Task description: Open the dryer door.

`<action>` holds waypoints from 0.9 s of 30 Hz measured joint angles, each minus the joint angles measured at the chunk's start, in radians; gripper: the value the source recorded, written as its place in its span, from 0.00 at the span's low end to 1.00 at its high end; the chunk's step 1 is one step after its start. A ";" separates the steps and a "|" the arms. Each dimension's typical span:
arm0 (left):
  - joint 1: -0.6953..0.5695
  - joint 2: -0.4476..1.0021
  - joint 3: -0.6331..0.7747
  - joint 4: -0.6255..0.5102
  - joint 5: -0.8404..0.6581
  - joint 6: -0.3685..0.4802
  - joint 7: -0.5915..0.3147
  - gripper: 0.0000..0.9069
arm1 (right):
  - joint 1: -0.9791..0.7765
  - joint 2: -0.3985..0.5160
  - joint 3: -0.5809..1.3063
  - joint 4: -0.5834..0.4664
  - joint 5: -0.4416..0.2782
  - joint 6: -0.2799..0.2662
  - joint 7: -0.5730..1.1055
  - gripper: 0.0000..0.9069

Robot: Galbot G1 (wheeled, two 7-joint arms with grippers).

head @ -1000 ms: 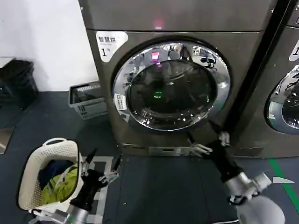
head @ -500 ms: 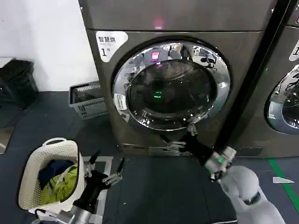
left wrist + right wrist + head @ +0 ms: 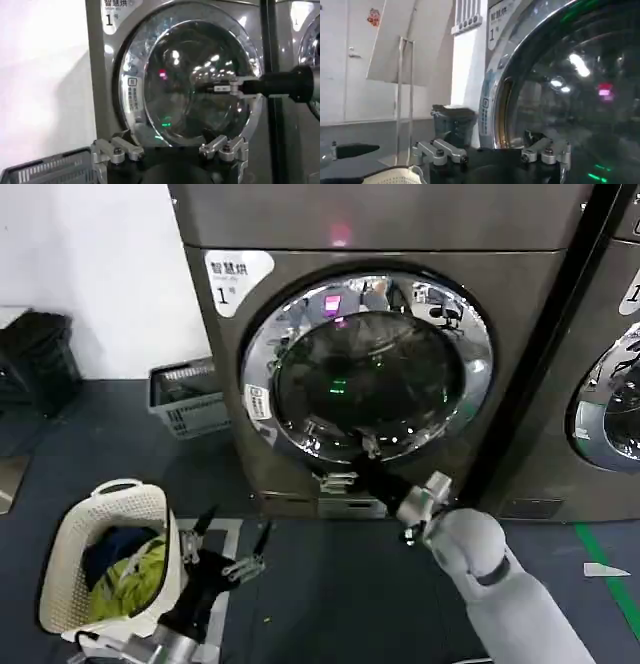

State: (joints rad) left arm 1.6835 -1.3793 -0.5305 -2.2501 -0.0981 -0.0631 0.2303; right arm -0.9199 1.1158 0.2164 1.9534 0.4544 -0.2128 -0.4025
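Dryer door (image 3: 366, 367) sat shut on the dryer (image 3: 380, 229), far centre. Right tool (image 3: 352, 465), jaws spread and empty, hovered at the door's lower chrome rim. Left tool (image 3: 225, 544) idled open, near left. Risk: fingers skidding off slick chrome, missing the latch edge.

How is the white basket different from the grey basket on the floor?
The white oval plastic basket sits near the left pincer and holds green and blue laundry; the grey rectangular slatted basket stands farther back, beside the dark grey dryer, and nothing can be seen inside it. Both rest on the dark floor.
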 joint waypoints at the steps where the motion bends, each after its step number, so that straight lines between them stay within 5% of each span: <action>1: 0.002 0.000 0.000 -0.002 0.000 0.001 0.000 1.00 | 0.008 0.001 -0.008 -0.004 0.000 -0.003 0.000 1.00; 12: 0.010 0.007 0.000 -0.015 0.007 0.014 -0.006 1.00 | 0.098 0.036 -0.093 -0.093 -0.020 0.043 -0.010 1.00; 27: 0.028 -0.008 -0.003 -0.044 0.017 0.035 -0.002 1.00 | 0.175 0.097 -0.162 -0.186 -0.036 0.037 -0.005 1.00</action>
State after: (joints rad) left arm 1.7115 -1.3877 -0.5340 -2.2936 -0.0807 -0.0279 0.2280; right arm -0.7445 1.2125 0.0545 1.7669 0.4187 -0.1762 -0.4076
